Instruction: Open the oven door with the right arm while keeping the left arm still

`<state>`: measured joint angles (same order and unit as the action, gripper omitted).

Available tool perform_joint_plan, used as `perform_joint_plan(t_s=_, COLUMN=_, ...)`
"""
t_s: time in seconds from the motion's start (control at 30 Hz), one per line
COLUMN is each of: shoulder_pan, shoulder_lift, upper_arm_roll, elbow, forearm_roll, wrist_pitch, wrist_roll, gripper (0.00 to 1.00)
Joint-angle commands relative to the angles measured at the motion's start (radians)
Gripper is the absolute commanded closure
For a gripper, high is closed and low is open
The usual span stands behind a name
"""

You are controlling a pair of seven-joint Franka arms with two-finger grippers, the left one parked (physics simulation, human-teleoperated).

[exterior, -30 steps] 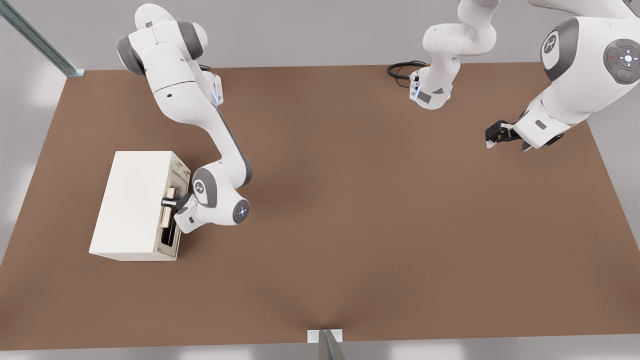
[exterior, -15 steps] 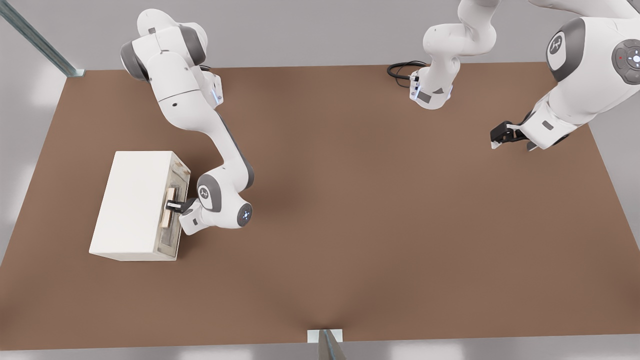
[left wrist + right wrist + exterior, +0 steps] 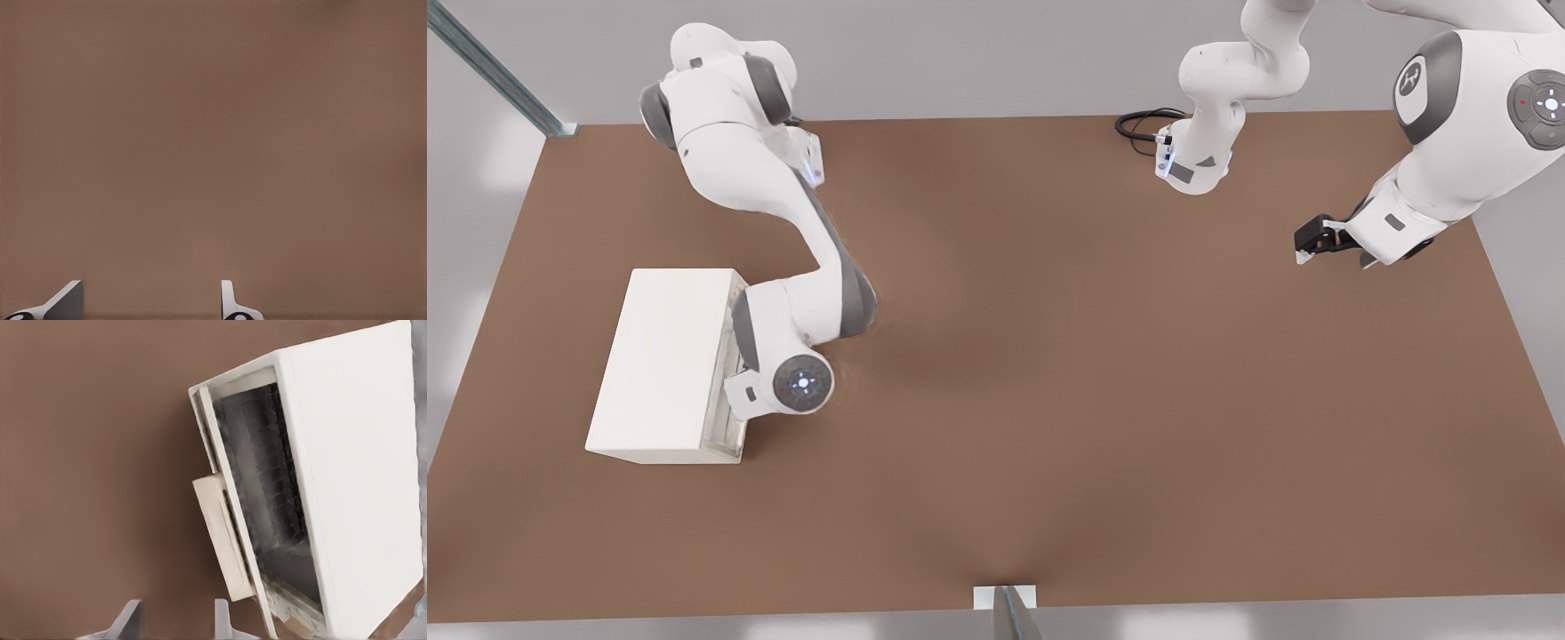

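The cream oven (image 3: 663, 360) sits on the brown table (image 3: 1094, 400) at the front view's left, grey walls beyond, oven door (image 3: 233, 520) slightly ajar, the gripper (image 3: 175, 621) released beside its handle (image 3: 220, 543).

We are seeing the oven (image 3: 663, 364) sitting on the table (image 3: 1049, 400) at the front view's left, its door (image 3: 230, 513) facing the front view's right. The right arm (image 3: 783, 293) is reaching down just beside that front, covering it from above. The gripper (image 3: 175, 621) is hanging beside the door handle (image 3: 223, 543) (apart from it), fingers spread.
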<state>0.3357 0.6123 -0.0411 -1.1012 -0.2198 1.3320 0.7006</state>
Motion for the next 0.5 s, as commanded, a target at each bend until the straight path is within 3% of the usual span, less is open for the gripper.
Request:
perform_joint_plan(t_s=0.0, shoulder_pan=-0.119, shoulder_lift=-0.167, upper_arm_roll=0.023, elbow=-0.102, forearm_roll=0.165, wrist_pitch=0.133, wrist_roll=-0.562, gripper=0.0)
perform_joint_plan(t_s=0.03, shoulder_pan=-0.24, shoulder_lift=-0.287, upper_arm_roll=0.102, elbow=-0.225, forearm_roll=0.166, wrist_pitch=0.196, wrist_roll=-0.636, gripper=0.0)
perform_joint_plan(t_s=0.1, shoulder_pan=-0.306, shoulder_lift=-0.398, upper_arm_roll=0.107, elbow=-0.284, forearm_roll=0.163, wrist_pitch=0.196, wrist_roll=-0.724, gripper=0.0)
perform_joint_plan(t_s=0.47, shoulder_pan=-0.31, shoulder_lift=-0.45, upper_arm_roll=0.107, elbow=-0.355, forearm_roll=0.172, wrist_pitch=0.24, wrist_roll=-0.707, gripper=0.0)
